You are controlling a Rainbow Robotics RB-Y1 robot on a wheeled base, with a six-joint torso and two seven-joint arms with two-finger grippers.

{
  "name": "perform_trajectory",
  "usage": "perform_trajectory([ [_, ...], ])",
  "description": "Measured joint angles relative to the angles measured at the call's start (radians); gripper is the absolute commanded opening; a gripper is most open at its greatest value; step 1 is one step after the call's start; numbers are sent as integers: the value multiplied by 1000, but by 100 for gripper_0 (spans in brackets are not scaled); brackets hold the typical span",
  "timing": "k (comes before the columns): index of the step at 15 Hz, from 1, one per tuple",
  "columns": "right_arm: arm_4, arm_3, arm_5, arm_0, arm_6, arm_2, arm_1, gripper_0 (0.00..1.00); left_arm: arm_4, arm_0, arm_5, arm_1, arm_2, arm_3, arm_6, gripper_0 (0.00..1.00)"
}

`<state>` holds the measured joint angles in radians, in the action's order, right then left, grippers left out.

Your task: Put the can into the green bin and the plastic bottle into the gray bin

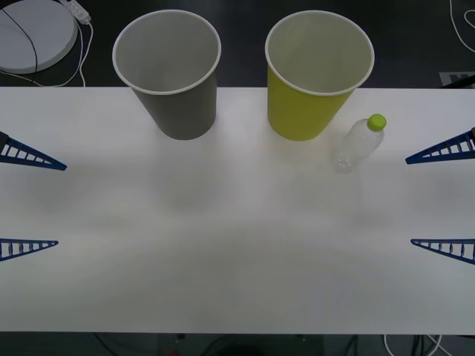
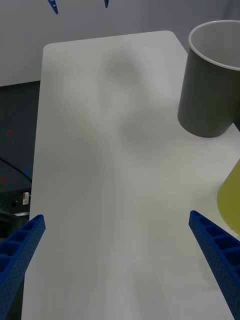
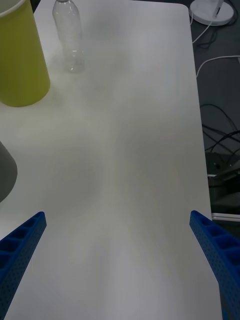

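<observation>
The gray bin [image 1: 171, 78] stands upright at the back left of the white table [image 1: 237, 252]. To its right is the green bin [image 1: 315, 81], also upright. Just right of the green bin, the plastic bottle [image 1: 359, 143] stands with its lime cap on. The can is out of view. My left gripper [image 1: 61, 205] hovers open at the table's left side, and my right gripper [image 1: 410, 200] hovers open at the right side, near the bottle. The left wrist view shows the green bin [image 3: 20, 55] and the bottle [image 3: 70, 35] far ahead. In the right wrist view the gray bin [image 2: 207, 85] is ahead.
A white round disc [image 1: 33, 33] with a cable lies on the dark floor behind the table's back left corner. Cables [image 3: 220, 145] trail on the floor beyond the table's edge. Both bins stand close to the back edge.
</observation>
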<state>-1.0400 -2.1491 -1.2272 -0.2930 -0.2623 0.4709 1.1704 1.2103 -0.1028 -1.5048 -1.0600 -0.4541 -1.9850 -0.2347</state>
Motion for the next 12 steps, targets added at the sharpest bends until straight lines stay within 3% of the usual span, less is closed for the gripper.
perform_trajectory([
  [7, 28, 5, 9, -15, -5, -3, -26, 100, 0, 0, 0, 0, 0, 0, 0, 100],
  [12, 39, 1, 94, -71, -1, -9, -25, 100, 0, 0, 0, 0, 0, 0, 0, 100],
])
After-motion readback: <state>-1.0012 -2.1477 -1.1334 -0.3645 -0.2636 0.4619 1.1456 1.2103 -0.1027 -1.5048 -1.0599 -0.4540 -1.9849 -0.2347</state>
